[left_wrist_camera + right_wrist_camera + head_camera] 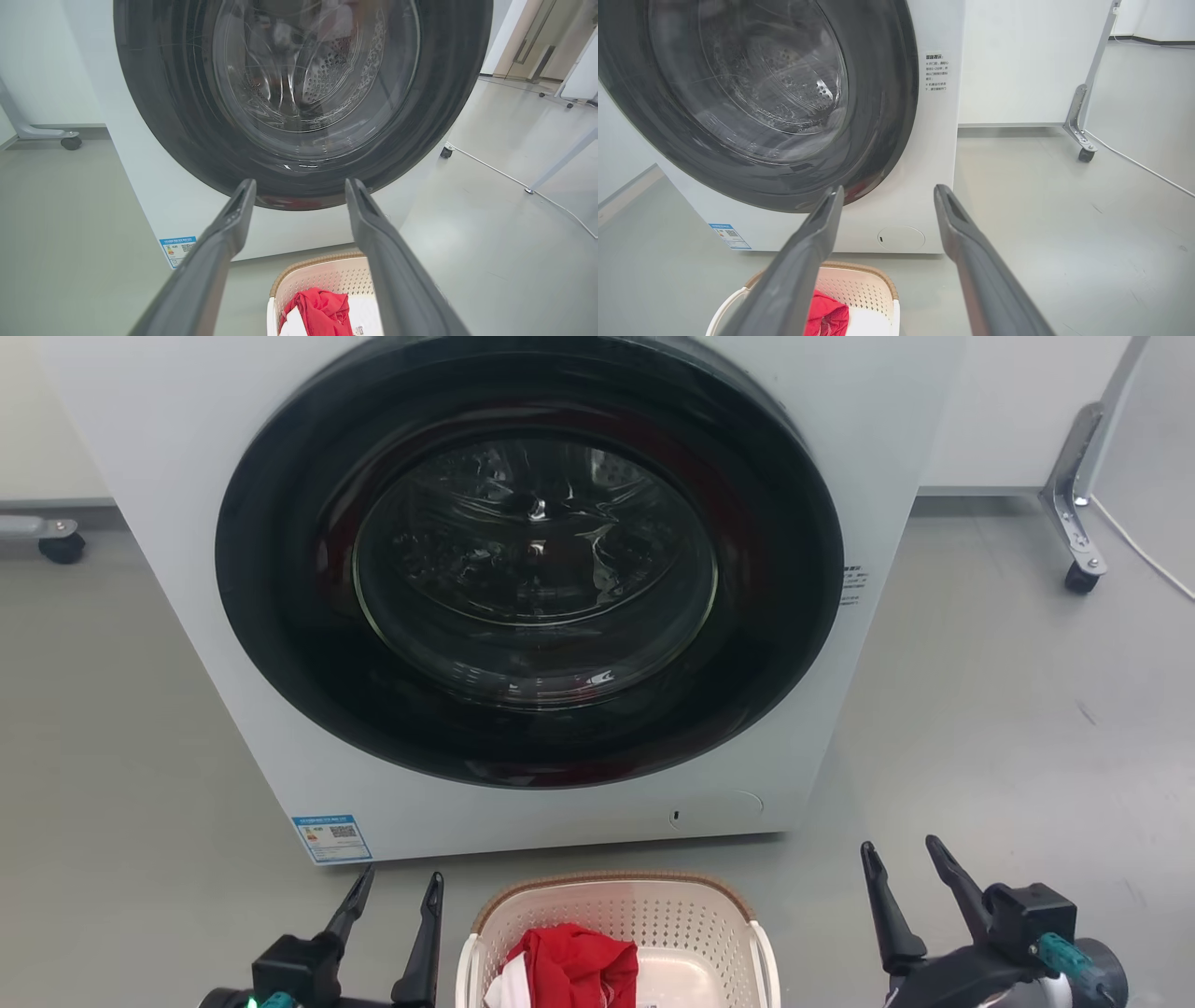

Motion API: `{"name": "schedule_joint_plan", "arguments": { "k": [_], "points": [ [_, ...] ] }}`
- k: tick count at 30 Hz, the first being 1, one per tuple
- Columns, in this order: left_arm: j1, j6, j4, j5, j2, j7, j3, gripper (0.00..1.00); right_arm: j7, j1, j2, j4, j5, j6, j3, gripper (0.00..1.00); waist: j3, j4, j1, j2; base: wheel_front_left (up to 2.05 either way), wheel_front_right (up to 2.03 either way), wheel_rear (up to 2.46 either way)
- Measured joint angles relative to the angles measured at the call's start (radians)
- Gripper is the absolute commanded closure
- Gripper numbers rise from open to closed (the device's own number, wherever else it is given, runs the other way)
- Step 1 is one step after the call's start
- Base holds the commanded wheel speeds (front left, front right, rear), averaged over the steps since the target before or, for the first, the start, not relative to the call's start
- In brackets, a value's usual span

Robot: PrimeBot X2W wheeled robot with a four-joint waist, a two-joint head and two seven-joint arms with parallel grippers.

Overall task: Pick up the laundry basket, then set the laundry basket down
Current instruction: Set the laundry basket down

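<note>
The laundry basket point(653, 907), cream-white with perforated sides and a brown woven rim, stands on the floor at the bottom middle of the head view, in front of the washing machine. Red and white clothes lie inside it. My left gripper point(400, 884) is open just left of the basket, nothing between its fingers. To the basket's right, my right gripper point(904, 853) is also open and empty. The left wrist view shows the basket point(322, 275) low between my left gripper's point(301, 186) fingers. In the right wrist view the basket point(859, 285) sits at the lower left of my right gripper point(887, 192).
A white front-loading washing machine point(187, 476) with its dark round door point(532, 560) shut stands directly ahead. Castored metal legs stand at the far right point(1074, 513) and far left point(56, 537). A white cable point(1144, 555) runs across the grey floor at right.
</note>
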Motion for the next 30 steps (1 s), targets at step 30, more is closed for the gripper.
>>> {"name": "schedule_joint_plan", "arguments": {
  "k": [30],
  "points": [
    [0.212, 0.000, -0.191, 0.149, -0.057, 0.000, 0.189, 0.00, -0.002, 0.249, 0.024, -0.250, -0.193, -0.009, -0.204, 0.00, -0.025, 0.004, 0.0001, 0.0000, 0.00, 0.00, 0.00]
  ]
}}
